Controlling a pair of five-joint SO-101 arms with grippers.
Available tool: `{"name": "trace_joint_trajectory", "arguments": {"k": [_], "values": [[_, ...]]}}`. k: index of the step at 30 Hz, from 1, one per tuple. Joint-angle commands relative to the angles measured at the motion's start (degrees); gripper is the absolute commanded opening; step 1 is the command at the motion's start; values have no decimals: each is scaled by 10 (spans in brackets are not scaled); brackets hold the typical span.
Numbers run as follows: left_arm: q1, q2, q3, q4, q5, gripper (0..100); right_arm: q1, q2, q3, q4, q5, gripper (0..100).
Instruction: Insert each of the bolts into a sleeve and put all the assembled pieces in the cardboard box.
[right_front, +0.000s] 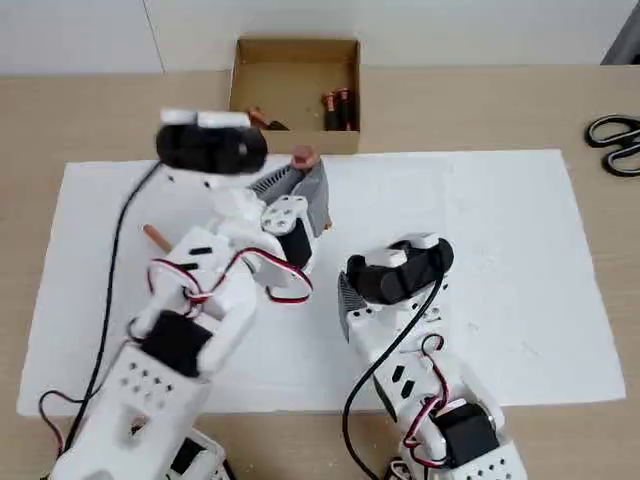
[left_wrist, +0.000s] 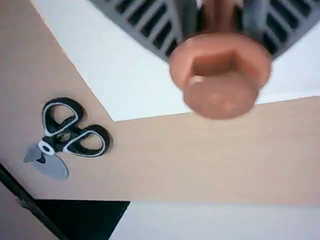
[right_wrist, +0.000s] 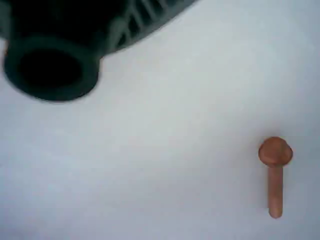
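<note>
When looking down from above, find the left gripper (right_front: 305, 175) raised over the far edge of the white sheet (right_front: 500, 260), just in front of the cardboard box (right_front: 296, 52) and clamped on an orange held bolt (right_front: 305, 157). See its flanged head poking out past the grey ribbed fingers (left_wrist: 145, 20), toward the box's near wall. Cannot tell whether touching that wall or just short of it.

Inside the box, count two assembled pieces (right_front: 336, 108) side by side against the near wall, each with a black body and an orange head, plus what looks like a third lying slantwise to their left.

Find the right gripper (right_front: 346, 305) nearer the arms' bases, low over the middle of the sheet, closed around a black sleeve (right_wrist: 50, 75). From its wrist view, look straight into the sleeve's round open mouth.

Spot a loose bolt (right_wrist: 274, 177) lying flat on the sheet, well apart from the sleeve, with neither claw on it. Note also an orange stub (right_front: 155, 237) peeking out beside the left arm on the sheet's left half; cannot say whether the same bolt.

Off the sheet, on the bare table (right_front: 80, 110), note black-handled scissors (right_front: 615, 145) at the right edge, well apart from the rest.
</note>
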Motion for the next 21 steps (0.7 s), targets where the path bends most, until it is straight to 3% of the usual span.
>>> {"name": "trace_joint_trajectory", "arguments": {"k": [1, 7, 13, 21], "values": [[8, -21, 25, -50, -5, 5, -5, -8, -4, -15, -4, 4], [23, -19, 37, -37, -17, 5, -39, -8, -4, -15, -2, 4], [42, -23, 36, 13, -25, 5, -40, -8, -4, -15, -2, 4], [52, -24, 31, 18, -25, 5, -40, -8, -4, -15, -2, 4]]}}
